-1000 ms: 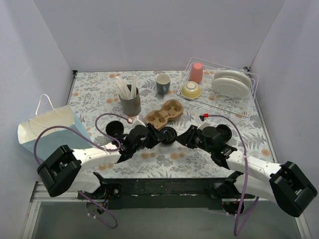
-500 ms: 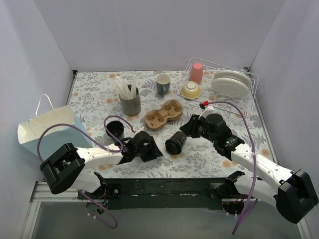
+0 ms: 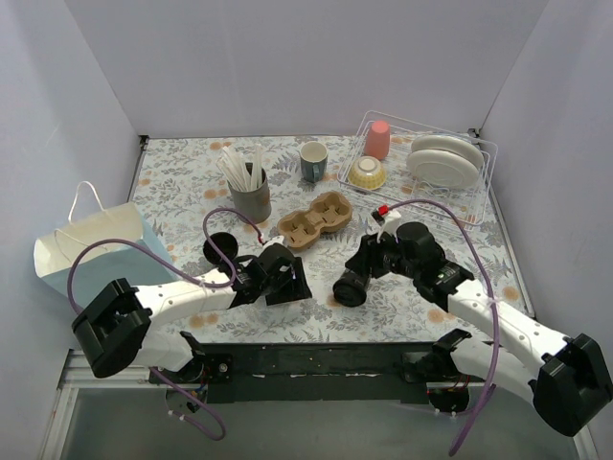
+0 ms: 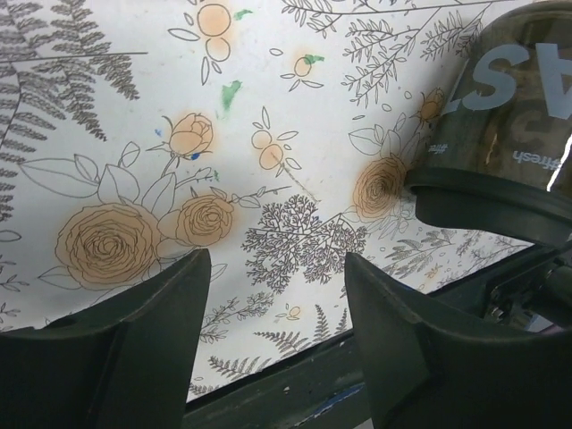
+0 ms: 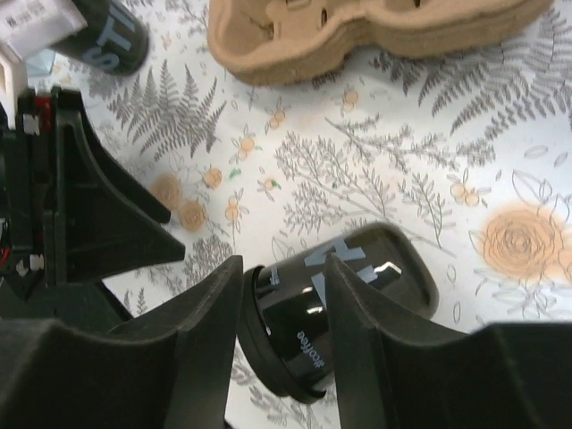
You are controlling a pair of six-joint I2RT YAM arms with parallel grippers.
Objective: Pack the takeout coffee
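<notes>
A black takeout coffee cup (image 3: 349, 286) with its lid on lies on its side on the floral table; it also shows in the right wrist view (image 5: 344, 299). My right gripper (image 3: 357, 270) (image 5: 284, 264) is open, its jaws above the cup near the lid. My left gripper (image 3: 290, 286) (image 4: 277, 340) is open and empty just left of that cup (image 4: 509, 98), low over the table near its front edge. A second black cup (image 3: 220, 249) (image 5: 107, 36) stands upright behind the left arm. No third cup shows.
A brown cardboard cup carrier (image 3: 314, 218) (image 5: 357, 31) lies behind the grippers. A light blue paper bag (image 3: 91, 251) stands at the left edge. A grey cup of white straws (image 3: 249, 196), a ceramic mug (image 3: 313, 160) and a wire dish rack (image 3: 421, 165) stand at the back.
The cup, held up between both grippers a second ago, has dropped onto its side. My left gripper drew back and opened. My right gripper pulled away, then moved above the cup.
</notes>
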